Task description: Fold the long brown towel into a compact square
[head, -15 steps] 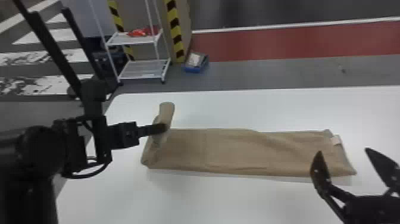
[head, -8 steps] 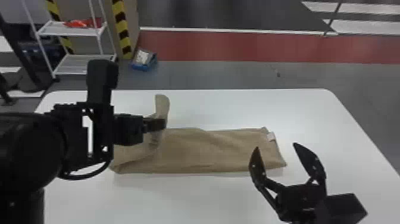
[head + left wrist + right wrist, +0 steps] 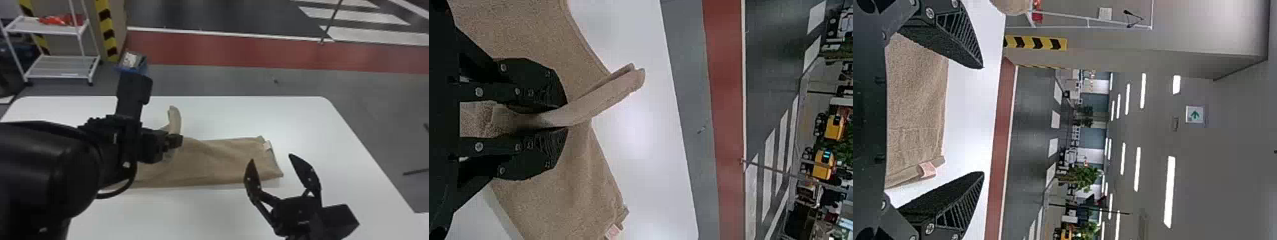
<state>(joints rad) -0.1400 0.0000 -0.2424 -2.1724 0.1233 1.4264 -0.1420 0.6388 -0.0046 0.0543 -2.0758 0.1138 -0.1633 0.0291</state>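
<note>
Rightward comes the towel's end, pinched by the left gripper mid-fold, likely to be laid flat next, right gripper spread wide.

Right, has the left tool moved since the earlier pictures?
Yes: in the head view, the left tool has moved right, closer to the far right corner of the white table.
</note>
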